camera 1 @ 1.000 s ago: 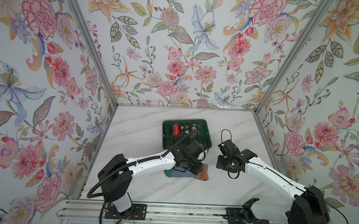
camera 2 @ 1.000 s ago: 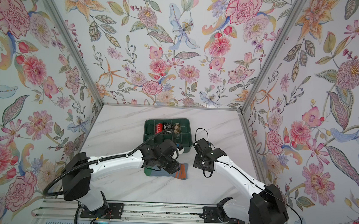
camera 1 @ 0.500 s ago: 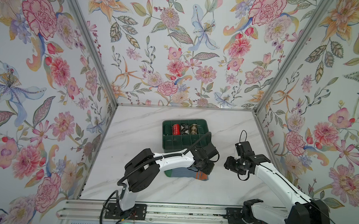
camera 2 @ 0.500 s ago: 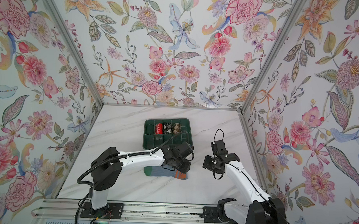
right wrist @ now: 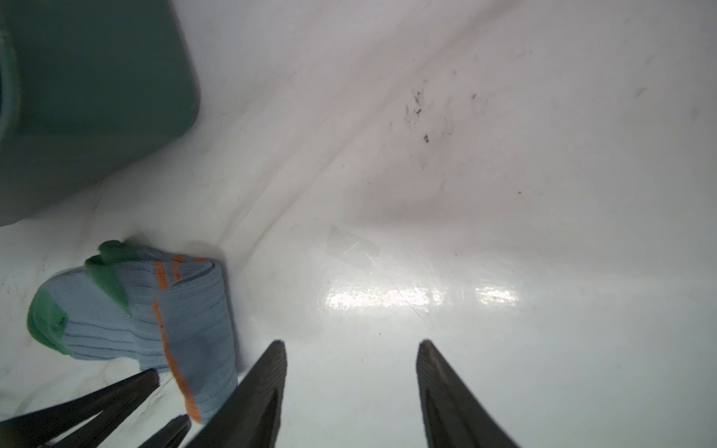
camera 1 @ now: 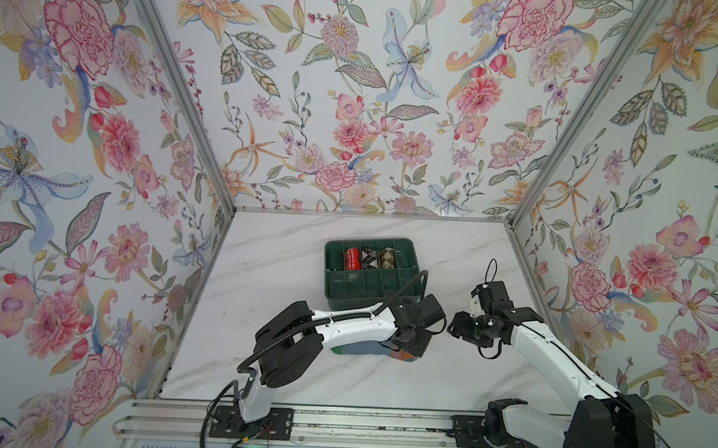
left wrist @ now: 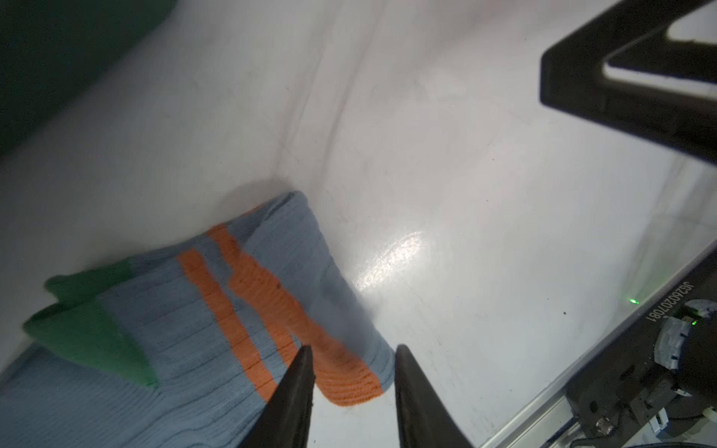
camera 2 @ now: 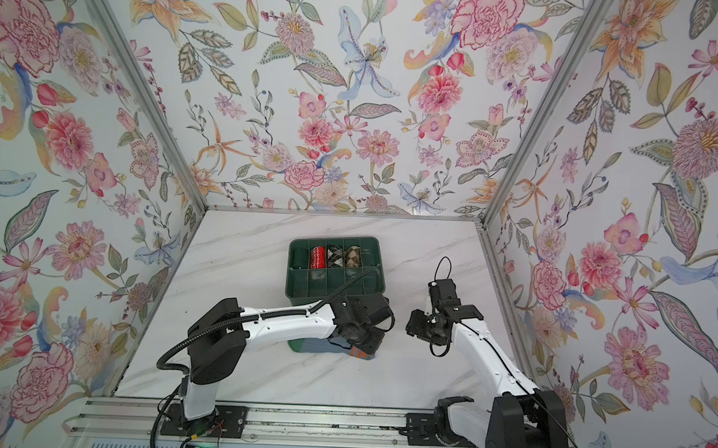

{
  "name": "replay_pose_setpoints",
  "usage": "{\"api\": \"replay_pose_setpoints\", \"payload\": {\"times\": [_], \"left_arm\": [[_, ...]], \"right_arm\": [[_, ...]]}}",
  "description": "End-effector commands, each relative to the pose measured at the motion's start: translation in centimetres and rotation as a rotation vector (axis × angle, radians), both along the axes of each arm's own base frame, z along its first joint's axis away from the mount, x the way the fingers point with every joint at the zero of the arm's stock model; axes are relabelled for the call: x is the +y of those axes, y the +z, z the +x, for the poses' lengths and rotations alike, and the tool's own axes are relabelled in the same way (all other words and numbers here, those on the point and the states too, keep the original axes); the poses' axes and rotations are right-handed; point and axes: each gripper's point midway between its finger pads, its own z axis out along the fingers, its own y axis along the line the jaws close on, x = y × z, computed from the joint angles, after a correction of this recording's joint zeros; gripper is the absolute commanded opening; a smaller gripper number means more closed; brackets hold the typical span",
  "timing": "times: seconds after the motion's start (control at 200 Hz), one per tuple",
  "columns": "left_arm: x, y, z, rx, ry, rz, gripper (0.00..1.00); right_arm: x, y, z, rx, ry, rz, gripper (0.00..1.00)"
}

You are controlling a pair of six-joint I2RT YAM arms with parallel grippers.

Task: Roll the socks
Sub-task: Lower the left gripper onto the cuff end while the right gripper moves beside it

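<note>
The left end effector [left wrist: 351,351] points down at the cuff end of the socks [left wrist: 186,329], its two dark fingers [left wrist: 295,388] partly apart and standing astride the folded orange cuff. One finger overlaps the fabric and the other sits just beside its edge. Whether they actually pinch the cloth or only bracket it cannot be told from these views. In both top views the left end effector [camera 1: 410,348] covers the orange end of the socks [camera 1: 364,350], which lie flat on the white counter [camera 1: 263,271] just in front of the green divided bin [camera 1: 354,299], with the green toe pointing away from the right arm. The cuff end is doubled back over the grey-blue leg, as the right wrist view shows [right wrist: 194,318]. The right end effector [right wrist: 351,349] is released, its fingers [right wrist: 256,388] spread wide over bare counter with nothing between them. It hovers just beside the socks and the left fingers without touching either [camera 1: 455,327]. Three rolled bundles sit in the bin's back row [camera 2: 335,257].
</note>
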Motion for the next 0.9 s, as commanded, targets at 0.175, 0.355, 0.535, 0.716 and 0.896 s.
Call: {"api": "replay_pose_setpoints", "payload": {"times": [0.175,0.355,0.535,0.716,0.896], "left_arm": [[0.8,-1.2,0.0,-0.002,0.044,0.059,0.37],[1.1,-1.9,0.2,-0.005,0.056,0.073,0.36],[1.3,-2.9,0.1,0.012,0.057,0.090,0.35],[1.6,-3.2,0.2,0.014,0.068,0.100,0.34],[1.7,-3.3,0.4,0.011,0.075,0.092,0.27]], "right_arm": [[0.4,0.1,-0.2,-0.016,0.032,0.028,0.57],[0.6,0.0,-0.1,-0.015,0.042,0.038,0.57],[0.8,-0.1,-0.1,-0.011,0.049,0.046,0.57],[0.9,-0.3,-0.1,-0.009,0.056,0.054,0.57],[1.1,-0.5,-0.1,-0.006,0.064,0.060,0.57]]}}
